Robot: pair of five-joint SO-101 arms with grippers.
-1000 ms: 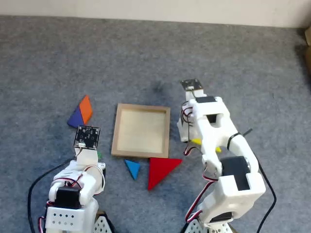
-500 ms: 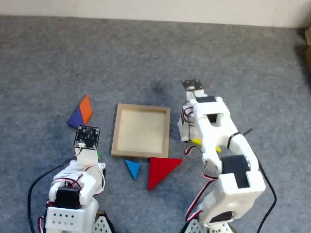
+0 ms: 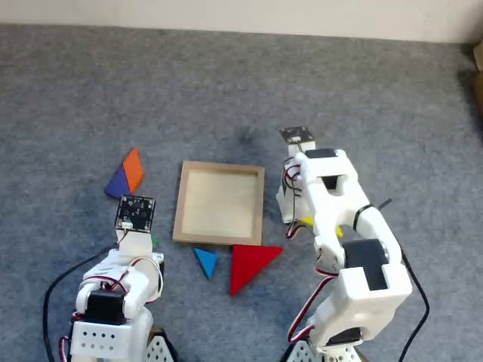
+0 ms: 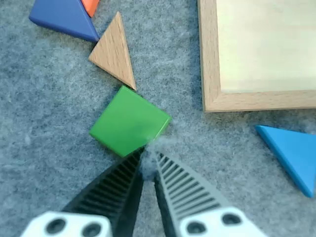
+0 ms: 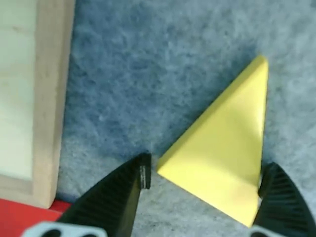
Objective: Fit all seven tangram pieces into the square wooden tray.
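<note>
Straddling the yellow triangle (image 5: 224, 148), jaws apart, the right gripper (image 5: 207, 174) should next clamp it; the left gripper (image 4: 148, 160) rests pinched together.

Grey carpet (image 3: 151, 90) covers the work surface. A pale wall strip (image 3: 226, 15) runs along the far edge. A brown object (image 3: 478, 68) sits at the right edge.

tray (image 4: 210, 59): matt bare wood | table cover (image 4: 39, 163): fuzzy cloth | yellow triangle (image 5: 227, 158): smooth
</note>
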